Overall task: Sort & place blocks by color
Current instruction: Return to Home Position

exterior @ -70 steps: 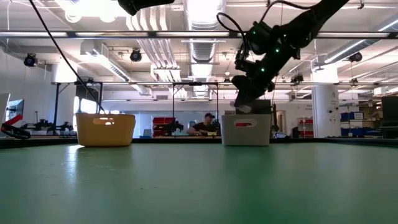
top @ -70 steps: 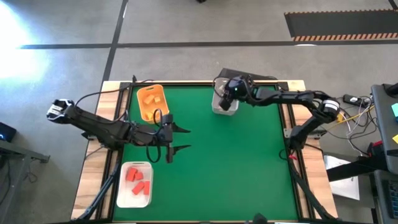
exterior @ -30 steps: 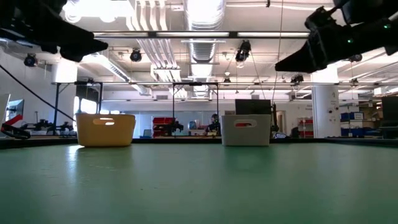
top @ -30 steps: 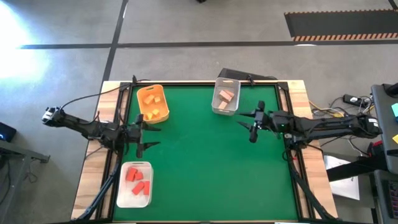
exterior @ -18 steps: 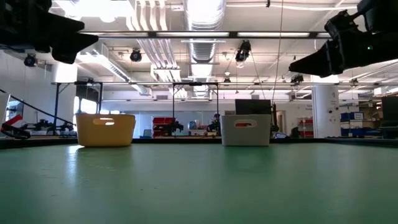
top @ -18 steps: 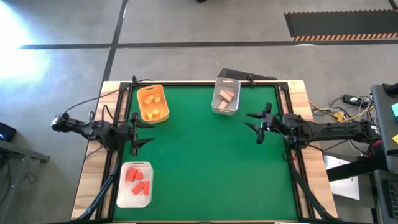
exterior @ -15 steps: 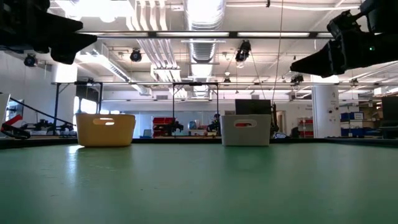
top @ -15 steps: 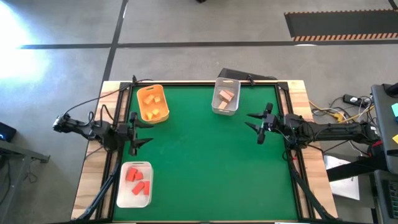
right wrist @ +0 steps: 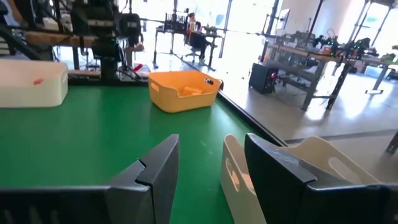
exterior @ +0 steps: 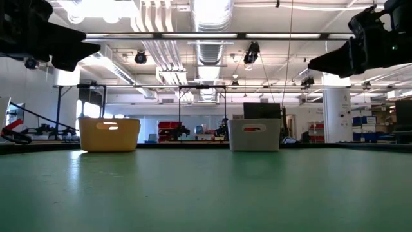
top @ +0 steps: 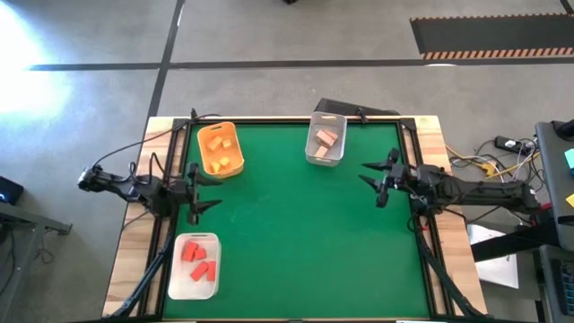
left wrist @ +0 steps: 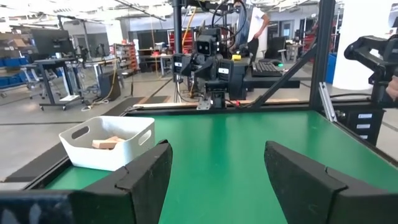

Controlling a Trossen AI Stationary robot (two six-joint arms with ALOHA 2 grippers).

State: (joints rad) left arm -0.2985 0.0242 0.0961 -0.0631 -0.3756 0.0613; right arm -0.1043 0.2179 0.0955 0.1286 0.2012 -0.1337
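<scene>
All blocks lie in bins in the high view. Yellow-orange blocks (top: pixel 218 146) sit in the orange bin (top: pixel 235 161) at far left. Tan wood blocks (top: pixel 326 138) sit in the clear bin (top: pixel 314 154) at the far middle. Red blocks (top: pixel 198 260) sit in the white bin (top: pixel 183 285) at near left. My left gripper (top: pixel 213 191) hovers open at the table's left edge, between the orange and white bins. My right gripper (top: pixel 368 182) hovers open near the right edge, on the near-right side of the clear bin. Neither holds a block.
The green mat (top: pixel 296 233) lies bare between the two grippers and toward the near edge. A dark box (top: pixel 336 108) sits behind the clear bin. Cables run along the wooden frame on both sides. Both grippers hang high above the mat in the low view.
My right gripper has drawn back toward the table's right edge, staying open and level. My left gripper has pulled back a little toward the left edge, also open. The bins and blocks have stayed where they were.
</scene>
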